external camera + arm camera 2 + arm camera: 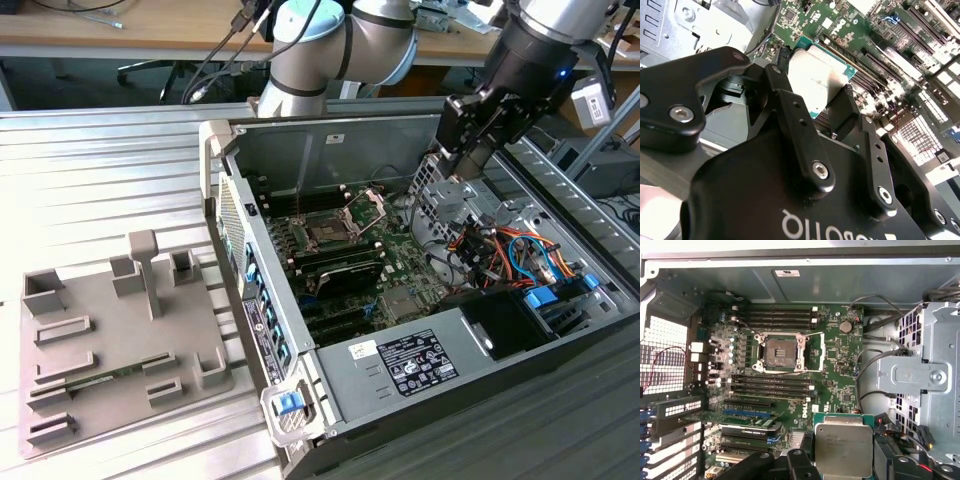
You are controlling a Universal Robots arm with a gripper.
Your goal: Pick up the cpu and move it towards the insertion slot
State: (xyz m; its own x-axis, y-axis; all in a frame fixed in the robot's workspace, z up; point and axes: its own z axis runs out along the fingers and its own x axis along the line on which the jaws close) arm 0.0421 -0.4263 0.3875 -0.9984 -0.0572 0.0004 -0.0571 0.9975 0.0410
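Gripper (812,107) is clamped on the cpu (816,75): in the second wrist view the two black fingers (790,112) press on opposite edges of the chip, silvery lid showing between them. The first wrist view has the same grip, cpu (844,450) held flat, lid facing the camera, green substrate edge visible around it.

In the exterior view the gripper (470,165) hangs over the open computer case (330,130), toward the exterior view's right end of the motherboard (400,262), near the perforated drive cage (432,185). The cpu itself is hard to make out there.

The insertion slot (779,353) sits open in the first wrist view: dark square socket, silver frame, wire bracket swung off to one side, nothing seated in it. In the exterior view the insertion slot (328,234) lies to the exterior view's left of the gripper, apart from it, with the hinged frame (364,208) raised just beside it. The cpu is off the socket and not over it; long black memory slots (771,385) lie between the two in the first wrist view.

Grey tray (90,400) rests on the ribbed table (100,180) at the exterior view's left, outside the case, well apart from the arm. Its upright blocks stand; whether its square recess holds anything can't be made out.
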